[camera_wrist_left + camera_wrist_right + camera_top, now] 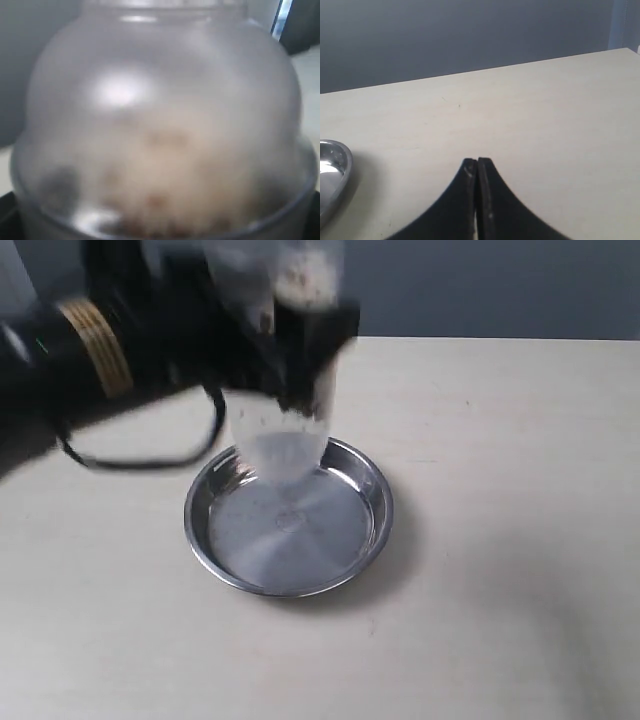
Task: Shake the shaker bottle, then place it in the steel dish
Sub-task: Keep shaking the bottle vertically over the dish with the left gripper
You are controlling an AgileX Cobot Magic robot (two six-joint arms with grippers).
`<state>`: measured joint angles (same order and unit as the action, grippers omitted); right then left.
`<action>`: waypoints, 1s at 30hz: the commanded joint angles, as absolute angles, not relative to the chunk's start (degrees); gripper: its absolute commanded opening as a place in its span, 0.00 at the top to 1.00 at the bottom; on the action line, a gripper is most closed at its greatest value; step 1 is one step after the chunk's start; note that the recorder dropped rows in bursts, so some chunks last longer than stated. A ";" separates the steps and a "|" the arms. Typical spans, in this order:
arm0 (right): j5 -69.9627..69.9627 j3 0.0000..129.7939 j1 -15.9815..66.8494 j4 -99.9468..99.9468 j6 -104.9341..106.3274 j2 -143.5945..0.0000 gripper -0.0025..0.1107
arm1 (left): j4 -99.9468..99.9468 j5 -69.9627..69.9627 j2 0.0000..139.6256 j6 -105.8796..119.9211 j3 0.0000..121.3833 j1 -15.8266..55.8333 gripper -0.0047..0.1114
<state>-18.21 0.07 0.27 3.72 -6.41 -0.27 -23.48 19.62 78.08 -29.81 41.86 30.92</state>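
One bottle (285, 435) in play, clamped mid-body by the left gripper (295, 355), jaws closed on it. Exterior view is heavily smeared.

- Long axis: roughly upright, running 12 to 6 o'clock, with a slight lean.
- Low end looks pale and frosted and tapers. It hangs over the dish (380, 505) at the dish's 12 o'clock rim.
- Contact with the dish: cannot tell.
- High end runs off the frame at 12 o'clock and shows brown specks.
- Which end carries the cap: cannot tell from this view.
- Left wrist view is filled by the bottle's (160, 125) frosted dome. A tan-brown mass shows through it, and the dome narrows toward the far end from the camera.
- Writing: none readable. Any marks on the bottle are lost to blur.

Left arm (95, 345) comes in from 10 o'clock. It is black with a gold ribbed band, and a black cable (140, 462) loops under it at the dish's 10 o'clock.

The dish sits flat on the table (500, 540), just left of centre, with a shiny, bare base.

Right gripper (477, 167): fingers pressed together, nothing between them, well above the table. The dish (335, 167) rim shows at the edge of its wrist view, apart from the fingertips.
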 commanded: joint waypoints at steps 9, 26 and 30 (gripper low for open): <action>-17.49 0.00 0.00 3.55 -6.18 0.00 0.99 | -20.85 23.28 80.84 -29.98 37.17 30.99 0.96; -17.49 0.00 0.00 3.55 -6.18 0.00 0.99 | -25.00 22.37 72.25 -29.95 43.37 30.85 0.96; -17.49 0.00 0.00 3.55 -6.18 0.00 0.99 | -22.86 16.41 81.03 -29.94 36.58 30.93 0.96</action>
